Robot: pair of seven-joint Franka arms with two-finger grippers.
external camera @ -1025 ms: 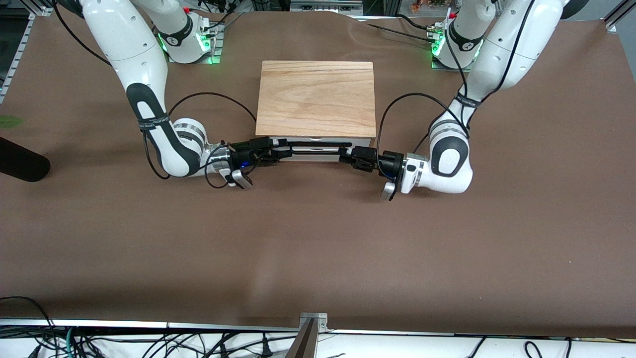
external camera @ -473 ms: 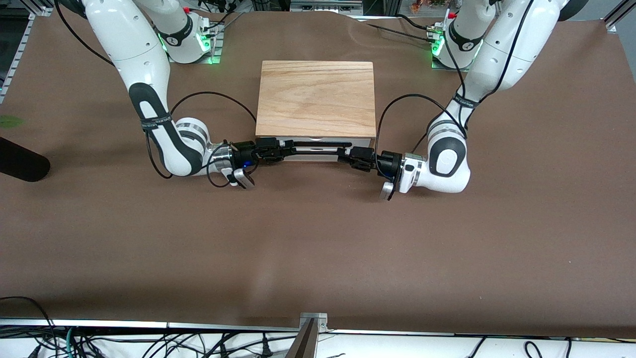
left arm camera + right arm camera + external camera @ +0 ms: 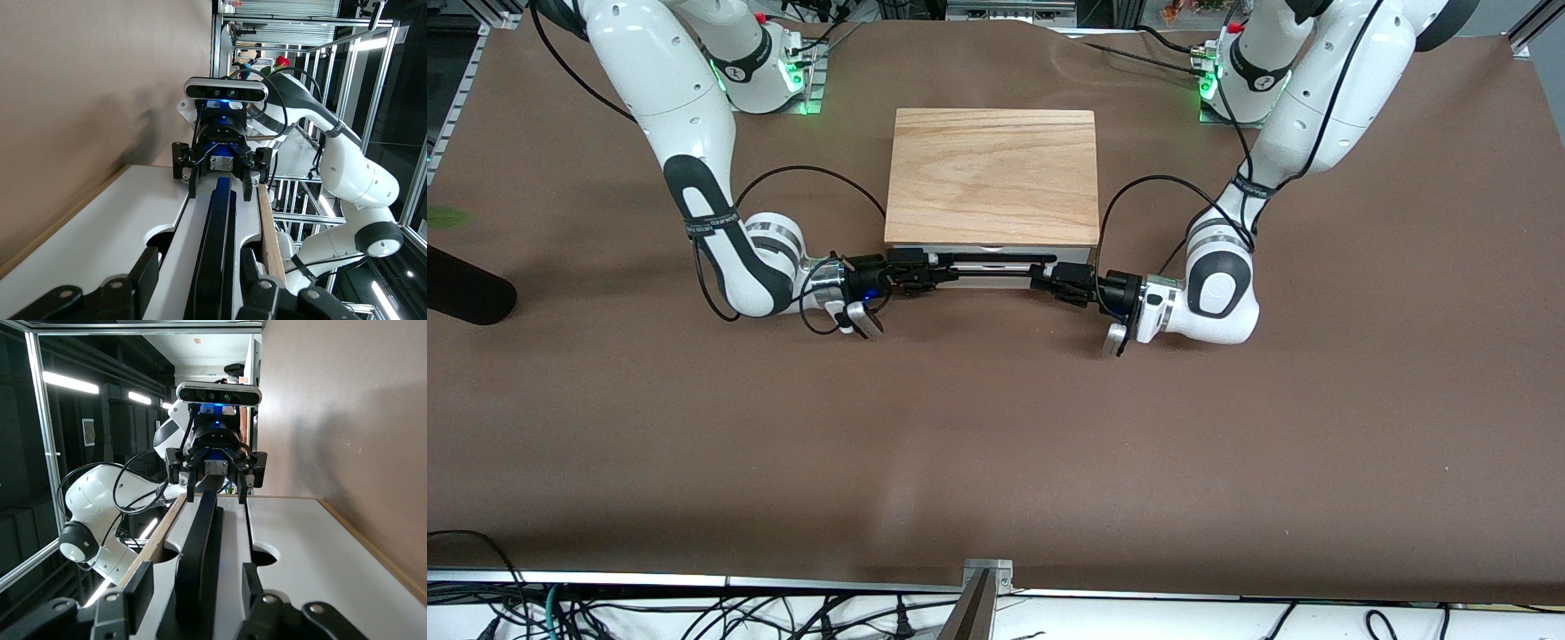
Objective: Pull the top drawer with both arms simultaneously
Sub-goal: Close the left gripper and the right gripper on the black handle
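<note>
Over the last second both hands were narrowed onto the top drawer's (image 3: 996, 252) black bar handle (image 3: 996, 265), the left hand (image 3: 1049, 284) and right hand (image 3: 935, 269) now being still partly open around its two ends, so the joint pull is judged not yet ready.

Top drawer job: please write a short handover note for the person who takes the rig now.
Left gripper: at the black handle, at its end toward the left arm's side; the left wrist view shows its fingers on both sides of the bar.
Right gripper: at the handle's other end, fingers also on both sides of the bar.
Top drawer: white front only just showing under the box's wood top, not visibly pulled out.
Done: both grippers placed at the handle.
Left: confirm both grips, then pull with both arms together toward the front camera.
</note>
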